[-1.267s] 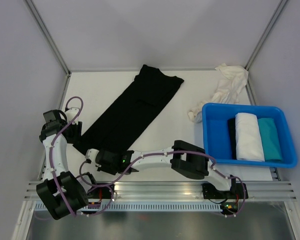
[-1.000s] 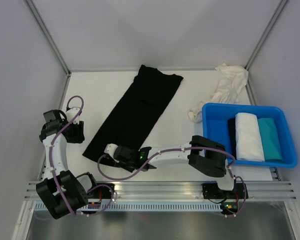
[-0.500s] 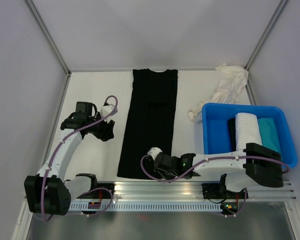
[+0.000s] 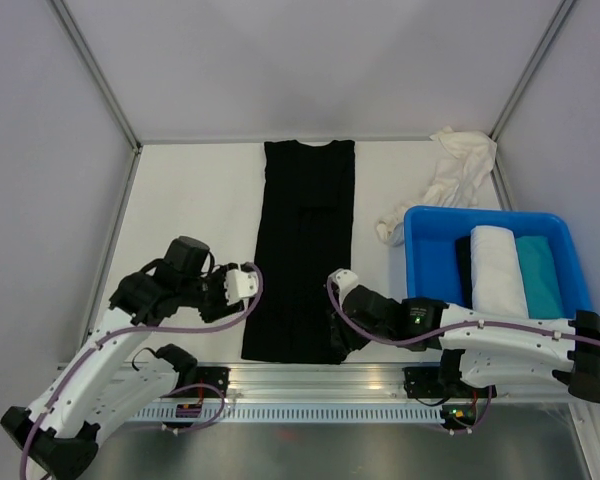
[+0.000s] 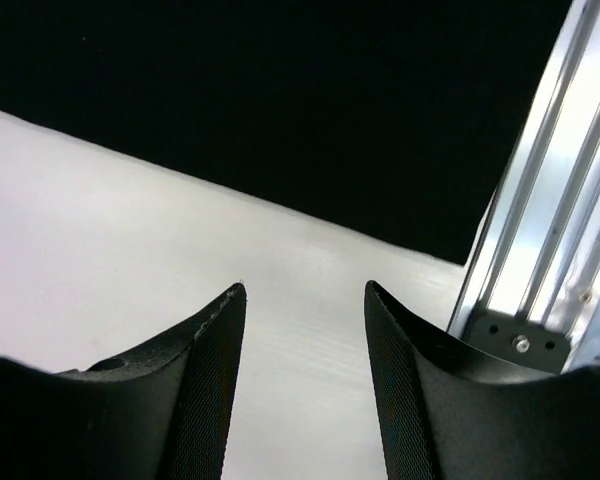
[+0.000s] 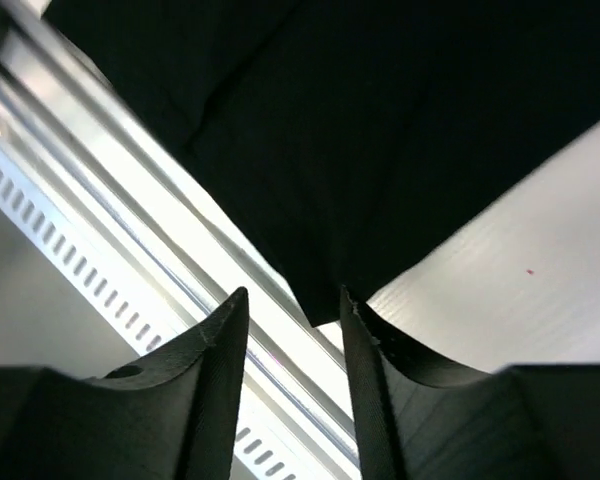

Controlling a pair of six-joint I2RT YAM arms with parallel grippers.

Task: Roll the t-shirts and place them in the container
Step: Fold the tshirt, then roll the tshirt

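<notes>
A black shirt [image 4: 302,250], folded into a long narrow strip, lies flat down the middle of the white counter [image 4: 180,200], its collar at 12 o'clock and its hem at 6 o'clock, just short of the metal rail [image 4: 330,375] at the near edge. The left claw [image 5: 305,292] hangs well above the counter at the strip's 8 o'clock side, its fingers spread wide with only bare counter between them; the shirt's edge lies just ahead of the tips, not touched. The right claw [image 6: 293,297] sits at the strip's 5 o'clock corner, its fingers a moderate gap apart. The corner of the hem points into that gap over the rail, and neither finger is pressed on the cloth. At the counter's 1 o'clock corner a white shirt [image 4: 450,175] lies crumpled and unfolded. A blue bin [image 4: 580,300] stands at 3 o'clock, well apart from the black strip. Inside it a white roll [image 4: 498,272] and a teal roll [image 4: 538,275] lie side by side, touching, with a dark piece of cloth [image 4: 463,270] beside the white one on its 9 o'clock side.
</notes>
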